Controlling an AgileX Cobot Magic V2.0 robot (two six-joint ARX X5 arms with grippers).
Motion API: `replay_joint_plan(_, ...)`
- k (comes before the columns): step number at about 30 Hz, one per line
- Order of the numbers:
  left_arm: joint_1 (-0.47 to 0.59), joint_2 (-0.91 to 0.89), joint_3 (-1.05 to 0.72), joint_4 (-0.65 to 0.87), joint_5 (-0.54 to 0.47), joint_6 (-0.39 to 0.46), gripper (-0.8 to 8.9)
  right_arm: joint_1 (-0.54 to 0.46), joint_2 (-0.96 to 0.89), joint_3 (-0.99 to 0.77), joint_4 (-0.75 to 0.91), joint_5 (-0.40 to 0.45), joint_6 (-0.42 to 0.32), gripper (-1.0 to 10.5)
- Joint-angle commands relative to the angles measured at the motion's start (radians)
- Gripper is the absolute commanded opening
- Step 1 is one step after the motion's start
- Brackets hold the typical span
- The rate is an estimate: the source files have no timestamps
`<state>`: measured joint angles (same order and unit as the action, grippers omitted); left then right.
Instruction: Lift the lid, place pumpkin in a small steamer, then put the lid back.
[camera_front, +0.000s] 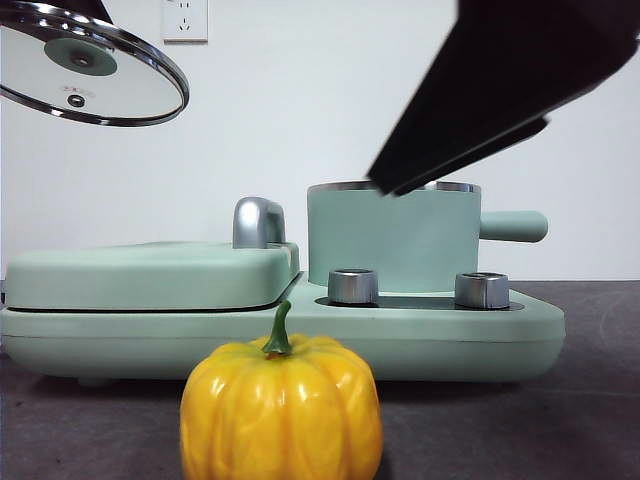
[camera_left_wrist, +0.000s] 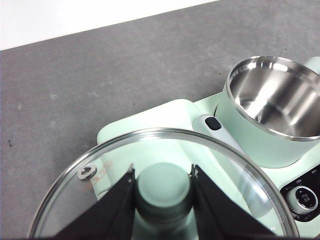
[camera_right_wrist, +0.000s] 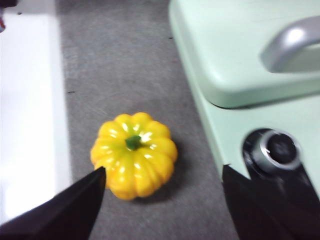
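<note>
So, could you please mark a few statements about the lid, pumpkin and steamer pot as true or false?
1. The left gripper is shut on the mint-green knob of the round clear glass lid. True.
2. The mint-green cylindrical steamer pot holds the pumpkin. False: it is empty.
3. The glossy yellow ribbed pumpkin sits on the grey table. True.
4. The right gripper grips the pumpkin. False: its jaws are open, apart from it.

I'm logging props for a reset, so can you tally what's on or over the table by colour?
Mint-green: 3, namely the small steamer, the hinged cover, the cooker base
Yellow-orange: 1, the pumpkin
Clear glass: 1, the lid, held up by the left gripper
Silver: 2, the knobs
Total: 7
</note>
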<state>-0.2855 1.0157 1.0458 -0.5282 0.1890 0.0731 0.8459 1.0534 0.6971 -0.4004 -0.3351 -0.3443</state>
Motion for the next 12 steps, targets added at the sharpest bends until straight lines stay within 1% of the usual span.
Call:
replay_joint_plan(1, -0.002, 0.004, 0.013, 0.028, 0.005, -0.014, 0.10, 0.037, 0.048, 0.019, 0.041, 0.003, -0.011, 3.9)
replay_joint_plan(7, -0.002, 0.004, 0.013, 0.028, 0.005, -0.014, 0.10, 0.076, 0.130, 0.019, 0.089, 0.003, -0.011, 4.0)
replay_joint_plan(12, -0.002, 0.004, 0.013, 0.027, 0.005, -0.014, 0.10, 0.088, 0.202, 0.019, 0.115, 0.002, -0.011, 4.4)
